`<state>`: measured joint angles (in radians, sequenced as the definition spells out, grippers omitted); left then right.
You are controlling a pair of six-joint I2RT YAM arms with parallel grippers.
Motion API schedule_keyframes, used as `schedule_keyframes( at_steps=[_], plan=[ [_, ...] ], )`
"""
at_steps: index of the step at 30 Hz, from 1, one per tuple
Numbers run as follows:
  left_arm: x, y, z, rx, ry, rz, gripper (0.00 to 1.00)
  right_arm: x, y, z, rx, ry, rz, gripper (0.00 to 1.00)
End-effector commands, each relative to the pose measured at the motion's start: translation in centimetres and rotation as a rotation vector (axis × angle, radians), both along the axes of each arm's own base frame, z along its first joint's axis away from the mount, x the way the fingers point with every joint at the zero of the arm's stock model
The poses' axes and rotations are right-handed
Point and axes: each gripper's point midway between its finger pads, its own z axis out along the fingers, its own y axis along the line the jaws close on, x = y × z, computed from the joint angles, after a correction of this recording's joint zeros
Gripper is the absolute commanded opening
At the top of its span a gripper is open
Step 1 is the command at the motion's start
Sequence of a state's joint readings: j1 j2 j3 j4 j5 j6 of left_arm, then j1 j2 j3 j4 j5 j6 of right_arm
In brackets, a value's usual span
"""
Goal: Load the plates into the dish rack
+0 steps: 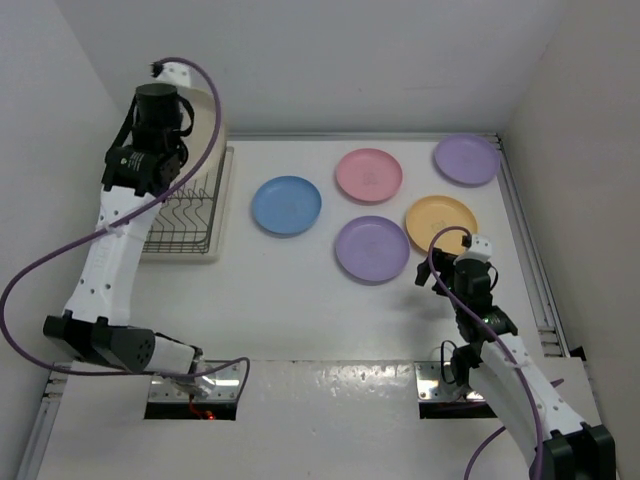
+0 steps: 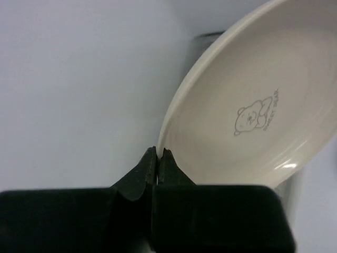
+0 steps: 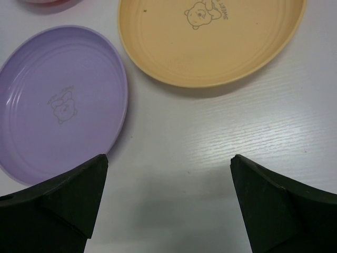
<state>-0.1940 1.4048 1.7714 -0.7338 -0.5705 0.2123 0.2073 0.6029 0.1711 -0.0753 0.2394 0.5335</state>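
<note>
The left end effector (image 2: 158,158) is closed on the rim of the cream plate (image 2: 253,105), its two fingers pinched together with the plate's edge between them. The plate is held up on edge, its hollow face with a small bear print turned to the wrist camera. In the top view it stands over the far end of the rack (image 1: 190,215), largely hidden by the left arm. Whether it touches the rack's wires cannot be told. The visible slots of the rack hold nothing, and its cream tray (image 1: 215,250) shows along the right and near edges.

The other five plates lie flat on the counter (image 1: 300,300), all to the right of the rack. The blue plate (image 1: 286,205) is nearest the rack, just beside it. The pink plate (image 1: 369,174) lies farther from the rack and toward the back wall. The near purple plate (image 1: 372,249) sits right of the blue one. The yellow plate (image 1: 441,224) is just beside that purple one, on the side away from the rack. The far purple plate (image 1: 466,159) is the one most distant from the rack, in the back right corner.

The right end effector (image 3: 167,163) is open, jaws spread wide and holding nothing. It is over bare counter well apart from the rack, beside the near edges of the near purple and yellow plates.
</note>
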Motion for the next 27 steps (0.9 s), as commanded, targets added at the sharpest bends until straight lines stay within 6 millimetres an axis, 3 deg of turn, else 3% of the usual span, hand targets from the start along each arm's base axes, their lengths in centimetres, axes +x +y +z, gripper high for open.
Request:
schedule_keyframes(
  at_steps=[1, 2, 4, 5, 7, 13, 19, 21, 27],
  plan=[
    [-5.4, 10.7, 3.4, 0.253, -0.111, 0.605, 0.0, 1.4, 0.1, 2.5, -0.006, -0.093, 0.005, 1.0],
    [-6.1, 11.9, 3.4, 0.273, -0.125, 0.666, 0.0, 1.8, 0.2, 3.1, -0.011, -0.123, 0.009, 1.0],
    [-7.0, 13.6, 1.6, 0.329, -0.091, 0.758, 0.0, 2.0, 0.2, 3.2, -0.013, -0.129, 0.012, 1.0],
    [-7.8, 14.9, 2.5, 0.334, -0.149, 0.807, 0.0, 2.1, 0.2, 3.6, -0.019, -0.133, 0.017, 1.0],
    [-8.1, 16.0, 0.7, 0.352, -0.136, 0.839, 0.0, 2.3, 0.5, 3.7, -0.025, -0.123, 0.041, 1.0],
    [-6.9, 19.5, -2.7, 0.332, -0.146, 0.905, 0.0, 2.5, 0.8, 4.9, -0.07, -0.09, 0.084, 1.0],
    [-5.6, 19.9, -5.5, 0.252, -0.133, 0.862, 0.0, 2.8, 0.5, 6.3, -0.075, -0.097, 0.065, 1.0],
    [-5.0, 19.0, -6.1, 0.229, -0.12, 0.833, 0.0, 2.6, 0.5, 6.0, -0.053, -0.093, 0.05, 1.0],
    [-4.5, 17.7, -6.5, 0.197, -0.115, 0.806, 0.0, 2.3, 0.0, 6.0, -0.045, -0.107, 0.017, 1.0]
  ],
)
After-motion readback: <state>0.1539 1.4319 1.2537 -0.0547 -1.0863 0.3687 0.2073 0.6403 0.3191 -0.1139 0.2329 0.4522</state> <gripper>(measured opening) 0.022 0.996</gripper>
